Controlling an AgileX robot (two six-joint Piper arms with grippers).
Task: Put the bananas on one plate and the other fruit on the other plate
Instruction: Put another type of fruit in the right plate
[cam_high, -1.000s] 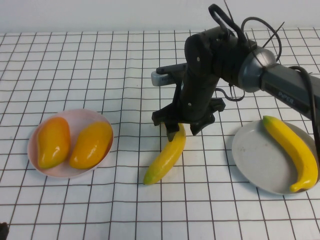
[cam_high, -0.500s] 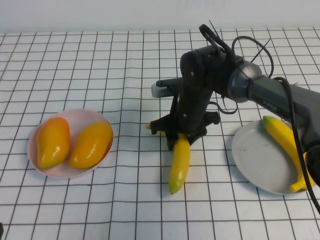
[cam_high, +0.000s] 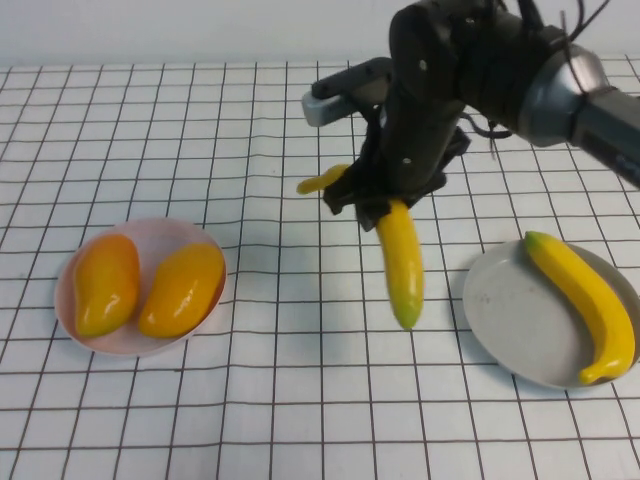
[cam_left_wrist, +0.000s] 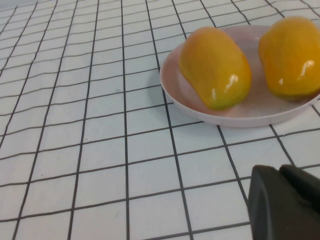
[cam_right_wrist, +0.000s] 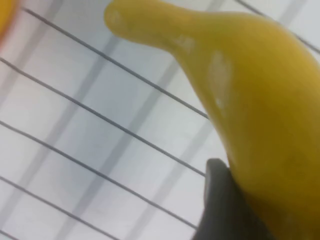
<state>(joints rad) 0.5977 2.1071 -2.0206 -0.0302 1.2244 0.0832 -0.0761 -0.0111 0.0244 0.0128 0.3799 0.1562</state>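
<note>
Above open table between pink plate (cam_high: 70, 262) and grey-blue plate (cam_high: 500, 320), right gripper (cam_high: 385, 195) grasps banana (cam_high: 402, 262), long axis hanging, tip toward robot. Left gripper (cam_left_wrist: 285, 205) clenched near pink plate.

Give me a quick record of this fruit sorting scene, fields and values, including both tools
pink plate: holds both mangoes, table's left side
grey-blue plate: holds one banana, table's right side
second banana: lifted off the table, hanging tip down between the plates
right tool: shut on second banana near its upper end
left tool: shut, empty, low beside the pink plate
remaining step: second banana not yet on grey-blue plate
</note>
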